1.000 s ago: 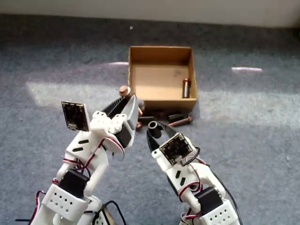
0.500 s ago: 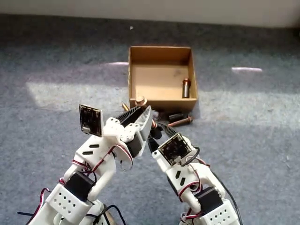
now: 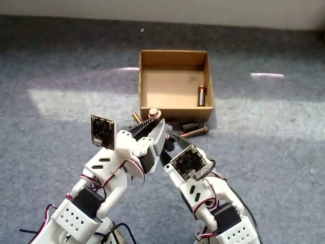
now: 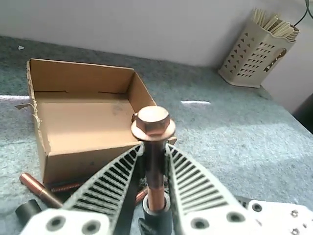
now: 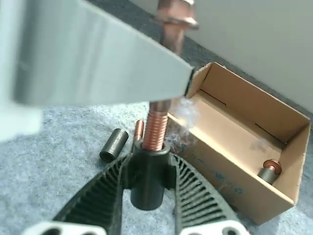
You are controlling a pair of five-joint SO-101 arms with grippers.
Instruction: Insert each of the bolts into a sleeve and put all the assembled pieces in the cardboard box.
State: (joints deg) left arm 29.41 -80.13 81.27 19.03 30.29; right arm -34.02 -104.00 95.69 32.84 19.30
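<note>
Copper bolt clamped in left tool, threaded tip in dark tubular sleeve gripped by right tool, near cardboard box.

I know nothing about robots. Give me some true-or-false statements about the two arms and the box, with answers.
1. The left pincer grips a copper-coloured hex-head bolt. True.
2. The right pincer is empty. False: it holds a dark cylindrical sleeve, the bolt's threaded end at its top.
3. The open cardboard box holds nothing. False: one assembled bolt-and-sleeve piece lies inside.
4. A loose bolt and a loose sleeve lie on the grey carpet beside the box. True.
</note>
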